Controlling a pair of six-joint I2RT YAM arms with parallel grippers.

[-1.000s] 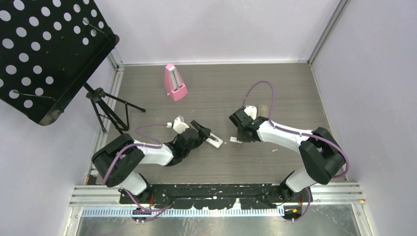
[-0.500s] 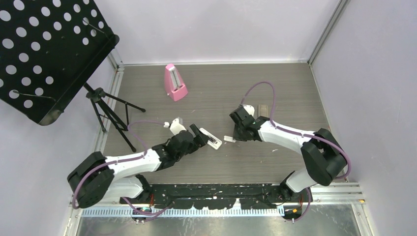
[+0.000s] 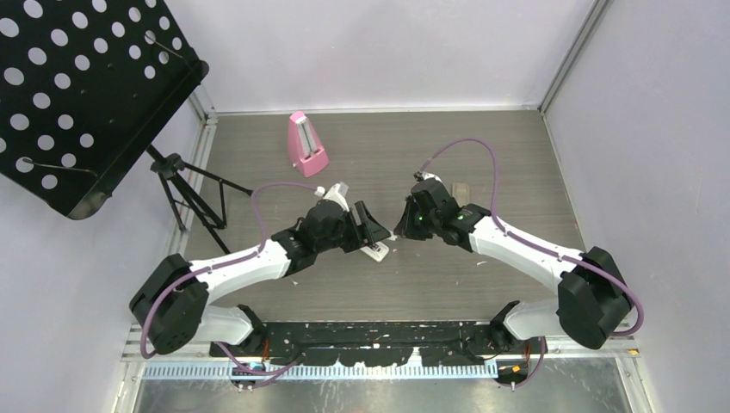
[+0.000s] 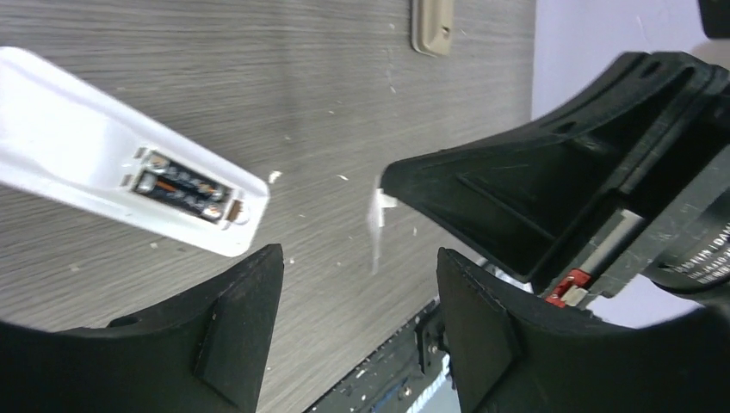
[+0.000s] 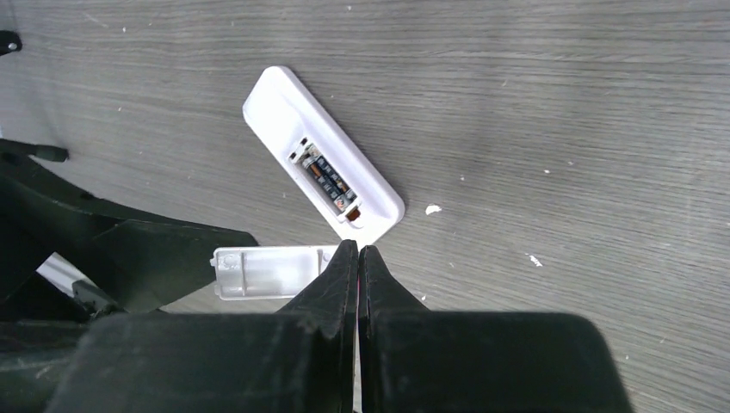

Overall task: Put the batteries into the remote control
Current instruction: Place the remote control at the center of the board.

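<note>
White remote control (image 5: 320, 153) just ahead of right gripper (image 5: 358, 251) pinching white lid (image 5: 267, 271)
Dark batteries (image 5: 331, 183) seated in its bay; left gripper (image 4: 357, 258) agape.

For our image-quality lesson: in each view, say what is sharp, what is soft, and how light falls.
Top external: even light, soft shadows, remote tiny. Left wrist: remote sharp, fingers dark, softer. Right wrist: remote sharp, hand dark, battery cover pale.

Lilac walls (image 3: 387, 52), grey wood-grain table (image 3: 508, 146)
</note>
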